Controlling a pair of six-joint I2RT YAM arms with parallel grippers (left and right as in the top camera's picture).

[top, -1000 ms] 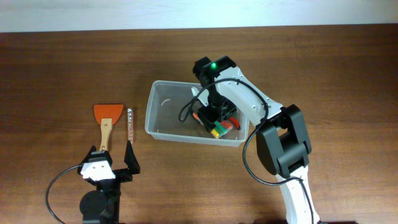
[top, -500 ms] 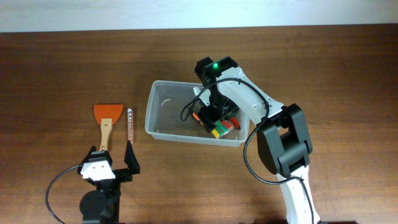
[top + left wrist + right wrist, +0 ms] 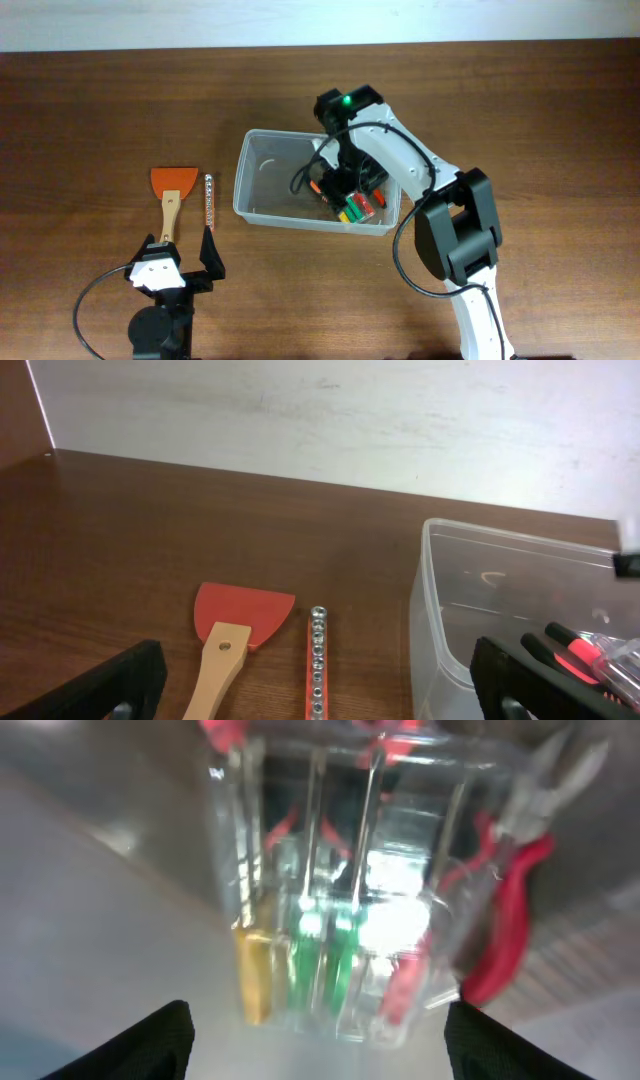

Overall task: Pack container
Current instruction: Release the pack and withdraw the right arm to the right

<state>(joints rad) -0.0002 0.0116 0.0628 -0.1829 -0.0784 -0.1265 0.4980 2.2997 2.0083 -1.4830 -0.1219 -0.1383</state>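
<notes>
Inspecting the overhead view: one clear plastic container (image 3: 262,170) sits at the centre of the brown table (image 3: 100,110), with its long side running left to right. Its left half is bare. Its right half holds one transparent screwdriver case (image 3: 360,206), which lies against the lower right corner. The right wrist view shows one yellow handle, two green handles and some red ones inside this case. It also shows one pair of red-handled pliers (image 3: 508,920) just beside the case, on the right of that frame.

The right tool (image 3: 345,182) is lowered inside the container, over the case. Its fingers (image 3: 150,1040) are spread wide at the lower corners of the wrist frame. That view is blurred, so contact with the case cannot be confirmed. The arm and its black cable cross the container's upper right rim, leaving little room on that side.

Two loose items lie to the left of the container. One orange scraper (image 3: 171,190) with a wooden handle lies at left centre. One narrow red bit strip (image 3: 209,198) lies between the scraper and the container wall, near both and touching neither.

The left tool (image 3: 182,256) is at the lower left of the frame, below these two items. Its fingers are spread apart and hold nothing. Open table extends above the items and across the whole left and upper part of the frame.
</notes>
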